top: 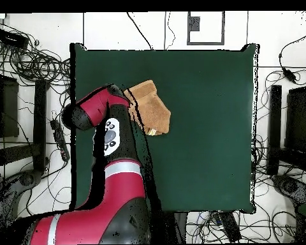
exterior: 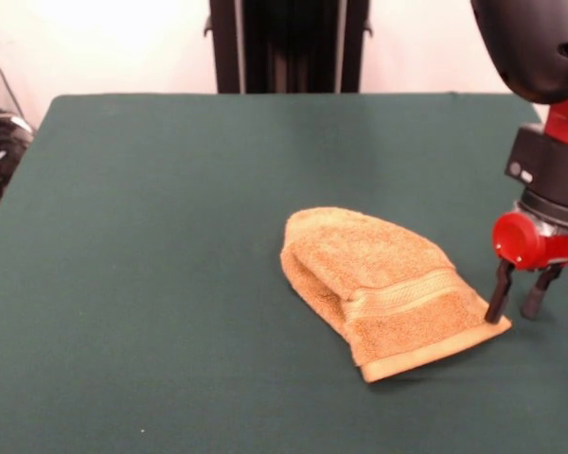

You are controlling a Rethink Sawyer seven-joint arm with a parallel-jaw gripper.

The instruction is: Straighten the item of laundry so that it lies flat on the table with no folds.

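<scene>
One folded towel (exterior: 383,288) on table (exterior: 170,236), open claw (exterior: 518,305) touching its corner

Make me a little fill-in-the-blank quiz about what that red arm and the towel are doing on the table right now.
1. The orange-tan terry hand towel lies ____ over on itself, not flat.
2. The dark green felt table carries only ____ piece of laundry.
3. The red and black arm's gripper has its two dark fingers pointing ____ beside the towel's corner.
4. A woven ____ runs across the towel near one edge.

Missing words: folded; one; down; band
</scene>
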